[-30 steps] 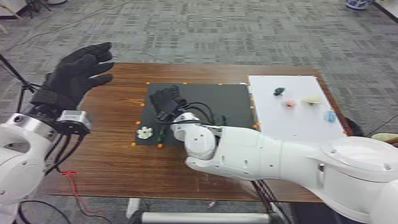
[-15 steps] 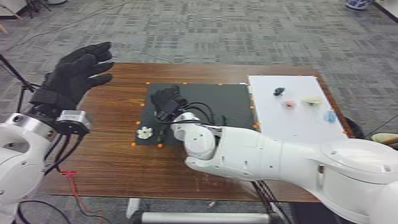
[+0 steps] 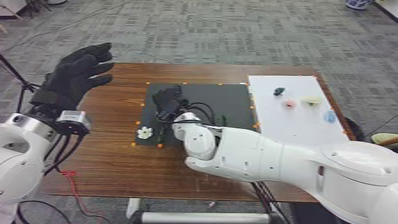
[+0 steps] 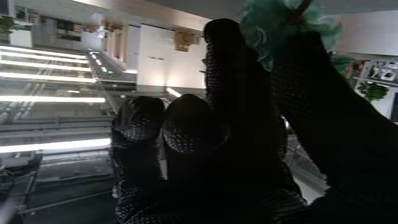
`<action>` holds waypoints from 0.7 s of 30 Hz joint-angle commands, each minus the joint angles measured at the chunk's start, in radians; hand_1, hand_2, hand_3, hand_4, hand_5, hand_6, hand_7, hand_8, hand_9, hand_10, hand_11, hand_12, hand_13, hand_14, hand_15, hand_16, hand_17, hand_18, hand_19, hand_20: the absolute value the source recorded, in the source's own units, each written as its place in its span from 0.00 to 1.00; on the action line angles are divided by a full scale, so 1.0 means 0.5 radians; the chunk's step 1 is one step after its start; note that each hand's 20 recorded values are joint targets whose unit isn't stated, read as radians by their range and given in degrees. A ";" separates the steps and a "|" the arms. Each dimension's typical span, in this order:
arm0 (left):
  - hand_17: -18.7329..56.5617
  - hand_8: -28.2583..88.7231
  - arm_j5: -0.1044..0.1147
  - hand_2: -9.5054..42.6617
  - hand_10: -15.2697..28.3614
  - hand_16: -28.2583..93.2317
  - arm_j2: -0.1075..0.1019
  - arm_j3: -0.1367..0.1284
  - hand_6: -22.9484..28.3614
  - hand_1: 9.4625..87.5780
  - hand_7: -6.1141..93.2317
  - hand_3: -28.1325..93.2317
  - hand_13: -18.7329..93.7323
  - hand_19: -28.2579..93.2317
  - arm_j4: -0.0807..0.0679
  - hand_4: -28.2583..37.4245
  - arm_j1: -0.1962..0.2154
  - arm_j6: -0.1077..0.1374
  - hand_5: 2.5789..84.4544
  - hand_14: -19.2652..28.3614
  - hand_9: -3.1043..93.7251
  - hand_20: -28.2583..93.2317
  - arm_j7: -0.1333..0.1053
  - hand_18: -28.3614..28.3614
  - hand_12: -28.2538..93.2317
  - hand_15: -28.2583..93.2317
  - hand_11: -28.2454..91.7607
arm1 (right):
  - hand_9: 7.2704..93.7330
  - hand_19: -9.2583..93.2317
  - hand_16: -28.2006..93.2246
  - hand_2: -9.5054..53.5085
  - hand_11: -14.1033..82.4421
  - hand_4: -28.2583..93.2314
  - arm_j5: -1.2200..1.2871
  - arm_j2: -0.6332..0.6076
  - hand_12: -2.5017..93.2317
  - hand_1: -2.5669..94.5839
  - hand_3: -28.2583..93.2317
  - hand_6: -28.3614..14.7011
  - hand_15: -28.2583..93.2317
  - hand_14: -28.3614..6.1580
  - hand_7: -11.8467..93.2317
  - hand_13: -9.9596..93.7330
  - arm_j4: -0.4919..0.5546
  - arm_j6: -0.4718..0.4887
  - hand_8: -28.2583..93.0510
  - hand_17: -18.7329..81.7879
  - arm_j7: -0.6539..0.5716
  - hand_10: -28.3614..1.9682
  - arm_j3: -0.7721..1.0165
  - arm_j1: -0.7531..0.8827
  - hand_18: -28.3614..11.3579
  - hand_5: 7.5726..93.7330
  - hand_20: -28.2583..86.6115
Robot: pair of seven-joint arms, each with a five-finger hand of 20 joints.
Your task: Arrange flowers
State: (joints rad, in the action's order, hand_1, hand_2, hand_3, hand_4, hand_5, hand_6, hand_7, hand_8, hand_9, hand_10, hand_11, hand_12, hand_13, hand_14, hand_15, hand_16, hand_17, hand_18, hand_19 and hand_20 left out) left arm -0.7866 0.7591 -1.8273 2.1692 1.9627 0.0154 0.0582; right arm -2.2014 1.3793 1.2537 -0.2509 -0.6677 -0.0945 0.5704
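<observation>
My right hand [image 3: 166,98] is over the upper left part of the black mat [image 3: 206,92]. The right wrist view shows a translucent teal flower [image 4: 265,29] by the thumb and a finger of that hand [image 4: 240,120]. A white flower [image 3: 145,132] lies near the mat's lower left corner, with a green stem [image 3: 161,137] beside it. Another small green piece [image 3: 224,120] is on the mat to the right of my right wrist. My left hand [image 3: 71,75] is raised off the table's left edge, its fingers relaxed.
A white board [image 3: 280,120] on the right of the table [image 3: 111,165] holds a dark green flower [image 3: 279,91], a pink one [image 3: 290,103], a cream one [image 3: 311,100] and a blue one [image 3: 330,116]. My right forearm crosses the board's lower edge.
</observation>
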 commanded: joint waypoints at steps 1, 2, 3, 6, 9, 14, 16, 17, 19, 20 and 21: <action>0.11 0.15 0.017 0.14 0.57 0.19 0.013 -0.007 0.48 0.19 0.29 0.79 0.22 0.57 -0.006 0.00 0.006 -0.017 0.25 0.67 0.21 0.34 0.011 0.84 0.39 0.60 0.42 | 0.73 0.92 0.55 0.00 0.39 0.00 -0.023 -0.006 0.33 0.42 0.92 0.76 0.92 0.64 0.42 0.74 0.035 -0.001 0.17 0.50 -0.012 0.72 0.007 -0.004 0.18 0.64 0.75; 0.11 0.15 0.014 0.14 0.57 0.19 0.014 -0.007 0.48 0.19 0.29 0.79 0.22 0.57 -0.007 0.00 0.004 -0.021 0.25 0.67 0.21 0.34 0.015 0.84 0.39 0.60 0.42 | 0.72 0.92 0.55 0.00 0.40 0.00 -0.030 -0.007 0.32 0.41 0.92 0.76 0.92 0.64 0.42 0.73 0.034 0.011 0.16 0.50 -0.007 0.71 0.020 0.005 0.18 0.63 0.75; 0.11 0.15 0.011 0.14 0.58 0.19 0.014 -0.008 0.48 0.19 0.29 0.80 0.22 0.57 -0.006 0.00 0.006 -0.021 0.25 0.67 0.21 0.34 0.010 0.84 0.39 0.60 0.42 | 0.72 0.92 0.55 0.00 0.41 0.00 -0.020 -0.005 0.31 0.41 0.92 0.76 0.92 0.64 0.42 0.73 0.032 0.000 0.16 0.50 -0.017 0.70 0.006 -0.006 0.18 0.64 0.75; 0.11 0.15 0.009 0.14 0.58 0.19 0.017 -0.002 0.48 0.19 0.29 0.80 0.22 0.57 -0.006 0.00 0.003 -0.018 0.25 0.67 0.21 0.34 0.011 0.84 0.39 0.60 0.42 | 0.71 0.92 0.55 0.00 0.43 0.00 -0.020 -0.005 0.28 0.38 0.93 0.76 0.92 0.63 0.41 0.73 0.031 0.021 0.10 0.49 -0.018 0.68 0.025 0.004 0.18 0.63 0.75; 0.11 0.15 0.010 0.14 0.57 0.19 0.018 -0.007 0.48 0.19 0.29 0.80 0.22 0.57 -0.004 0.00 0.011 -0.018 0.25 0.67 0.21 0.34 0.003 0.84 0.39 0.60 0.42 | 0.70 0.92 0.55 0.00 0.43 0.00 -0.018 -0.014 0.27 0.36 0.93 0.74 0.92 0.62 0.41 0.72 0.043 0.012 0.09 0.49 -0.042 0.67 0.014 -0.017 0.17 0.62 0.75; 0.11 0.15 0.011 0.14 0.57 0.19 0.022 -0.013 0.48 0.19 0.29 0.80 0.22 0.57 -0.004 0.00 0.012 -0.027 0.25 0.67 0.21 0.34 0.007 0.84 0.39 0.59 0.42 | 0.64 0.92 0.55 0.00 0.43 0.00 -0.019 -0.022 0.28 0.34 0.93 0.70 0.92 0.62 0.40 0.72 0.062 0.041 0.10 0.48 -0.070 0.63 0.030 -0.027 0.16 0.58 0.76; 0.11 0.15 0.008 0.14 0.57 0.19 0.020 -0.021 0.48 0.19 0.29 0.80 0.22 0.57 0.000 0.00 0.019 -0.022 0.25 0.67 0.21 0.34 0.003 0.84 0.39 0.59 0.42 | 0.63 0.92 0.55 0.00 0.43 0.00 -0.017 -0.026 0.28 0.34 0.94 0.69 0.92 0.62 0.40 0.72 0.066 0.038 0.10 0.48 -0.062 0.62 0.026 -0.033 0.16 0.57 0.75; 0.11 0.15 0.009 0.14 0.57 0.19 0.021 -0.027 0.48 0.19 0.29 0.80 0.22 0.57 0.003 0.00 0.024 -0.015 0.25 0.67 0.21 0.34 0.002 0.84 0.39 0.59 0.42 | 0.63 0.92 0.55 0.00 0.43 0.00 -0.024 -0.030 0.28 0.33 0.94 0.69 0.92 0.62 0.39 0.71 0.075 0.058 0.10 0.48 -0.060 0.62 0.031 -0.031 0.16 0.57 0.75; 0.11 0.15 0.007 0.14 0.57 0.19 0.026 -0.037 0.48 0.19 0.29 0.80 0.22 0.57 0.007 0.00 0.039 -0.002 0.25 0.67 0.21 0.34 -0.002 0.84 0.39 0.59 0.42 | 0.61 0.92 0.55 0.00 0.44 0.00 -0.030 -0.042 0.28 0.33 0.94 0.69 0.92 0.61 0.39 0.71 0.084 0.036 0.10 0.48 -0.050 0.61 0.028 -0.038 0.16 0.56 0.75; 0.11 0.15 0.008 0.14 0.57 0.19 0.032 -0.047 0.48 0.19 0.29 0.80 0.22 0.57 0.012 0.00 0.054 0.001 0.25 0.67 0.21 0.34 -0.007 0.84 0.39 0.59 0.42 | 0.61 0.92 0.54 0.00 0.44 0.00 -0.035 -0.054 0.28 0.33 0.94 0.69 0.92 0.61 0.39 0.71 0.101 0.041 0.10 0.48 -0.045 0.61 0.037 -0.041 0.16 0.56 0.75; 0.11 0.15 0.009 0.14 0.57 0.19 0.042 -0.059 0.48 0.19 0.29 0.80 0.22 0.57 0.019 0.00 0.071 0.001 0.25 0.67 0.21 0.34 -0.006 0.84 0.39 0.59 0.42 | 0.61 0.92 0.54 0.00 0.44 0.00 -0.043 -0.076 0.28 0.33 0.94 0.69 0.92 0.61 0.39 0.71 0.129 0.043 0.10 0.48 -0.034 0.61 0.069 -0.028 0.16 0.56 0.75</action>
State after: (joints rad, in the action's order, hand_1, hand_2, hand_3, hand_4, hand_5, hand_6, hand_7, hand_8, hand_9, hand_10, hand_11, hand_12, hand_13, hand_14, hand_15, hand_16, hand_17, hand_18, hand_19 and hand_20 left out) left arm -0.7847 0.7614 -1.8304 2.1677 1.9673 0.0134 0.0570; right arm -2.2006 1.3669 1.2792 -0.2358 -0.6914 -0.0916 0.5686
